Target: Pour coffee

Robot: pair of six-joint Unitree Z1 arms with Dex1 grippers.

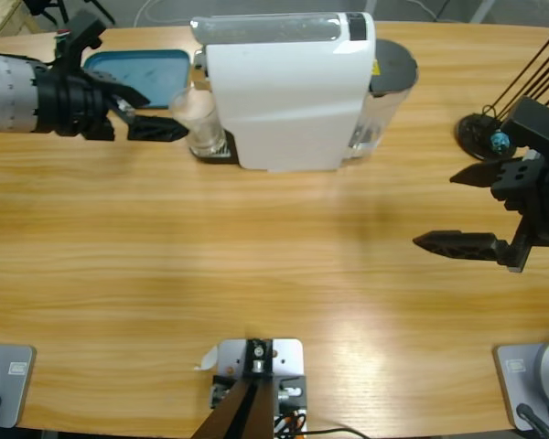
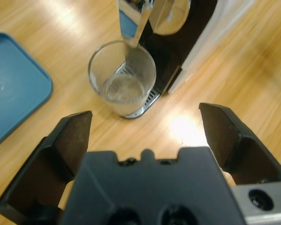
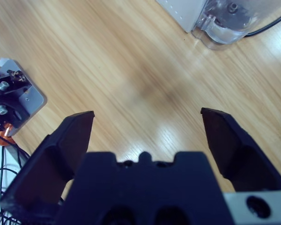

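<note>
A small clear glass tumbler (image 1: 199, 119) (image 2: 122, 77) stands upright on the drip grate of a white coffee machine (image 1: 288, 91), right under its chrome spout (image 2: 133, 18). A thin translucent layer of clear liquid (image 2: 124, 89) seems to lie in the tumbler's base. My left gripper (image 1: 165, 114) (image 2: 145, 115) is open just left of the tumbler, with nothing between its jaws. Far to the right, my right gripper (image 1: 435, 210) (image 3: 147, 117) hangs open over bare wood, holding nothing.
A blue tray (image 1: 137, 64) (image 2: 14, 84) lies behind the left gripper, beside the machine. The machine's clear water tank (image 1: 384, 101) (image 3: 229, 23) sits on its right side. A black stand with thin rods (image 1: 480, 133) is at the far right.
</note>
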